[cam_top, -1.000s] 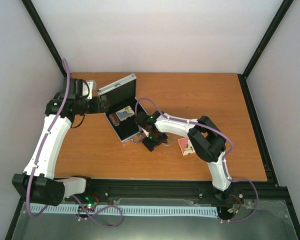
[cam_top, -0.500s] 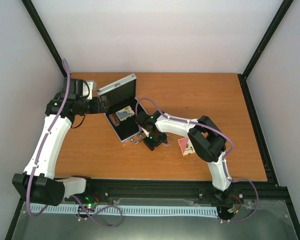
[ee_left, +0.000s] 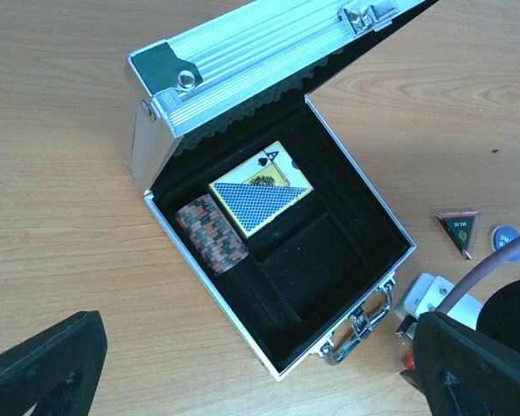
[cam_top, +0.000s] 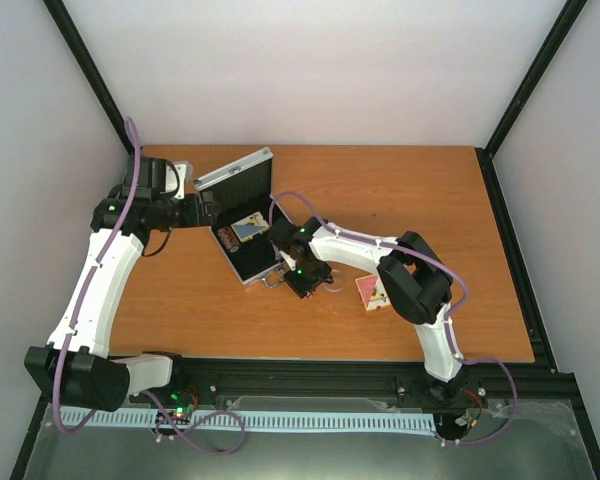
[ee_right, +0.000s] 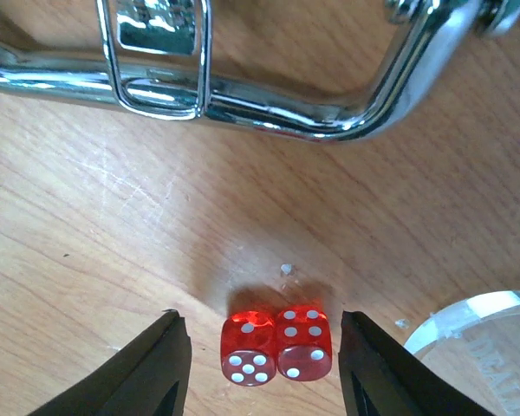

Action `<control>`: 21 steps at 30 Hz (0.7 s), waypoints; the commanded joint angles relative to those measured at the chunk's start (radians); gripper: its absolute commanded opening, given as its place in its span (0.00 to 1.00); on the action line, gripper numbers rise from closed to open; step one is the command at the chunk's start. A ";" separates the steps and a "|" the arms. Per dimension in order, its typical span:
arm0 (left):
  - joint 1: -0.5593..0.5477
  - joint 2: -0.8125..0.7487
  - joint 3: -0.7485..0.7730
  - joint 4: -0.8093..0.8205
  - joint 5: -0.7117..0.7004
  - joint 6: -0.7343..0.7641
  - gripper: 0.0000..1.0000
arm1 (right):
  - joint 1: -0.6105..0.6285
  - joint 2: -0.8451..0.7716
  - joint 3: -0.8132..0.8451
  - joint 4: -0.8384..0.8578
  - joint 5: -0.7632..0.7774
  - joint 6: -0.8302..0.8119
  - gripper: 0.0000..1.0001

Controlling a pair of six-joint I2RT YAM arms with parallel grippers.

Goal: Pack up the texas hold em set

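Observation:
The silver case (cam_top: 250,262) lies open, its ribbed lid (ee_left: 260,52) raised. Inside the black lining are the blue-yellow card pack (ee_left: 260,198) and the dark chip stack (ee_left: 210,236); the other compartments hold nothing. My left gripper (ee_left: 260,390) is open and empty, above the case's near-left side. My right gripper (ee_right: 262,328) is open and low on the table, its fingers either side of two red dice (ee_right: 277,345), not touching them, just in front of the case's chrome handle (ee_right: 269,104). The clear disc (ee_right: 481,334) lies to the right of the dice. The red card pack (cam_top: 372,292) lies on the table right of the right gripper.
A small dark triangular piece (ee_left: 458,230) and a blue round token (ee_left: 504,237) lie on the wooden table (cam_top: 430,200) right of the case. Black frame posts stand at the table's back corners.
My right gripper has shifted slightly left, toward the case handle. The left arm and the case have not moved.

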 commanded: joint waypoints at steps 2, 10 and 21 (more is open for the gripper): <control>-0.002 0.005 0.002 0.012 0.001 0.004 1.00 | -0.002 -0.002 0.033 -0.031 -0.004 0.008 0.50; -0.002 0.003 -0.001 0.008 0.000 0.010 1.00 | -0.002 -0.008 0.024 -0.037 0.035 0.034 0.68; -0.002 -0.004 -0.010 -0.001 -0.004 0.014 1.00 | -0.001 0.010 -0.017 -0.001 -0.029 0.036 0.57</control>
